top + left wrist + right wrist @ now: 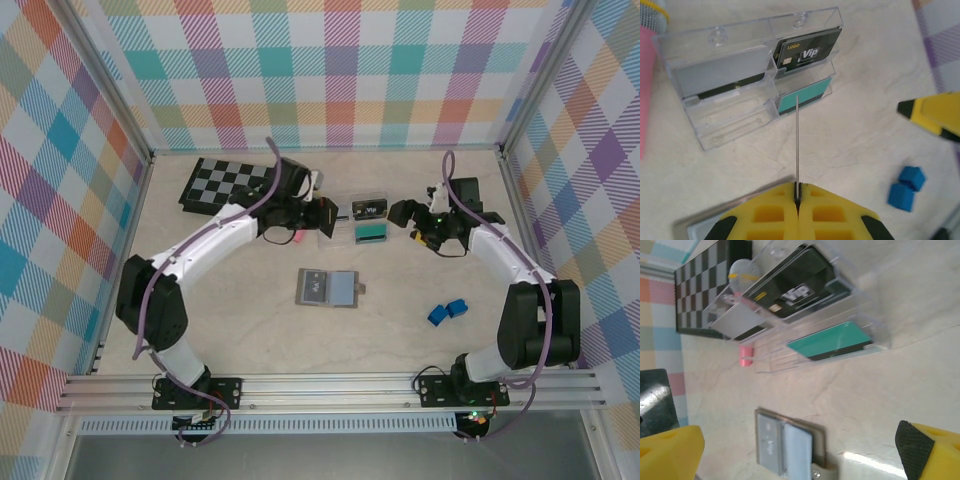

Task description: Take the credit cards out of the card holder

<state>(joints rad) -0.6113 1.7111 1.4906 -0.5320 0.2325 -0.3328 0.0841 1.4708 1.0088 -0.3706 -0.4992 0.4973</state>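
The wallet (pixel 328 288) lies open and flat on the surface (pixel 250 330), on the arm-base side of the clear box (pixel 368 220) and apart from it. Its left panel is dark grey with small light marks, too small to read; its right panel is plain pale blue.

Inside the box, a black card (pixel 807 50) printed "Vip" stands in one compartment. A teal card (pixel 805 95) sits in the compartment just in front of it. A grey card (pixel 720 75) stands in the back compartment of the box's other half, its lower edge blurred by the plastic walls.

The left pincer (pixel 798 192), just left of the box, is clenched on an edge-on card (pixel 797 145). That card's face is hidden and its far end points at the teal compartment. The right pincer (pixel 801 439), just right of the box, is released, fingers wide apart and grasping nothing.

Two blue blocks (pixel 448 312) lie right of the box, toward the arm bases.
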